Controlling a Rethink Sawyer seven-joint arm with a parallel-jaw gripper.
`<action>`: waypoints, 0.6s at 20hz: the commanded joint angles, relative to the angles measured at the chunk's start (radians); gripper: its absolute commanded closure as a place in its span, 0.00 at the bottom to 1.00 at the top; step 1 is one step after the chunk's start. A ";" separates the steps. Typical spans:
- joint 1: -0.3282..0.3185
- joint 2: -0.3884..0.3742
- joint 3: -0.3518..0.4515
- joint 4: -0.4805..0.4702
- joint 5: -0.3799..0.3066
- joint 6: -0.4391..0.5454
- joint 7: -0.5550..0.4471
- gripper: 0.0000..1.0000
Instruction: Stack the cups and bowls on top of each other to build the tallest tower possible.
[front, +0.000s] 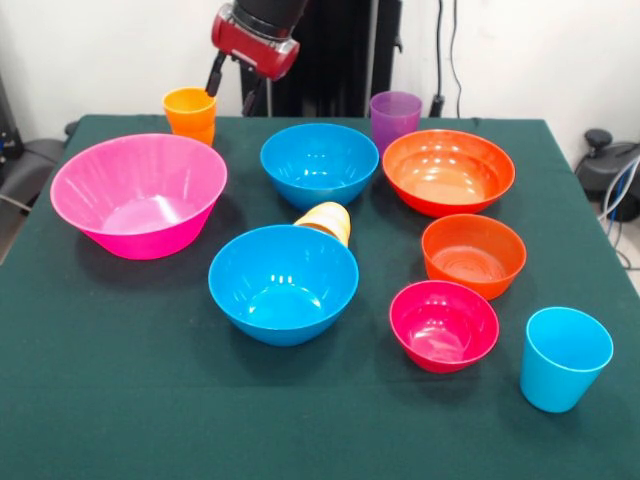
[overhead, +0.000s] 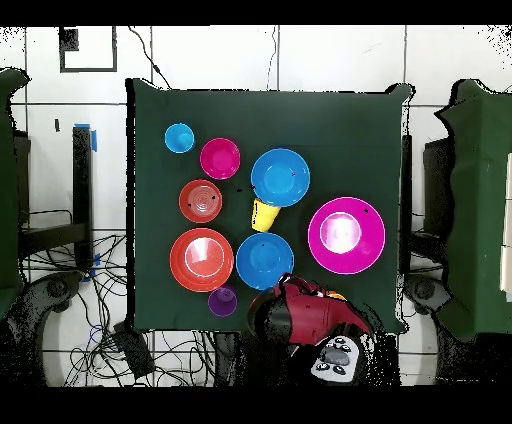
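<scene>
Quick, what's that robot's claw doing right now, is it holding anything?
Gripper: cannot be told whether open or closed. It hangs beside the orange cup at the far edge of the table; no grasp shows.

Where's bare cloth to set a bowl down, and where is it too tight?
Open cloth runs along the camera-side table edge, in front of the pink bowl and left of the light blue cup. Crowded: the yellow-orange cup lies wedged between the two blue bowls, and the bowls on the right sit close together.
</scene>
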 joint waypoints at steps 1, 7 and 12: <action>0.017 0.047 0.091 -0.068 -0.041 0.055 0.017 0.00; 0.017 0.073 0.091 -0.076 -0.036 0.038 0.028 0.00; 0.015 0.103 0.090 -0.085 -0.034 0.015 0.037 0.00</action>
